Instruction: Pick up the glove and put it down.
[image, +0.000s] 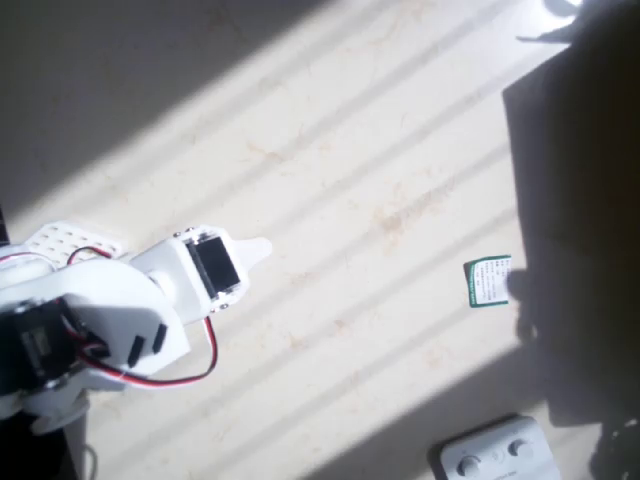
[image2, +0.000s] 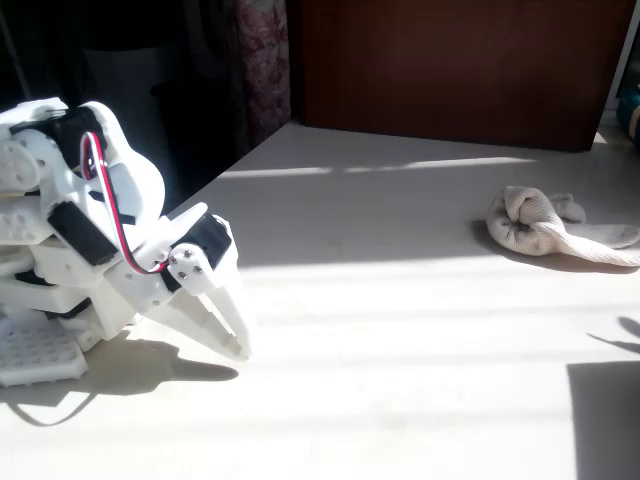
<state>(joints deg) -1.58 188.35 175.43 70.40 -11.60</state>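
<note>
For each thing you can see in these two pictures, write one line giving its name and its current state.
Gripper: jaws closed, holding nothing, tip down near the table by the arm's base.
Glove: crumpled in a heap on the table, far from the gripper, untouched.
Green-and-white card: lying flat on the table, partly at a shadow's edge.
White device with round buttons: lying flat, face up, at the picture's lower edge.

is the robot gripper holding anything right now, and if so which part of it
Nothing is held. The gripper rests folded near the arm's base with nothing between its fingers, while the glove lies far off on the table.
</note>
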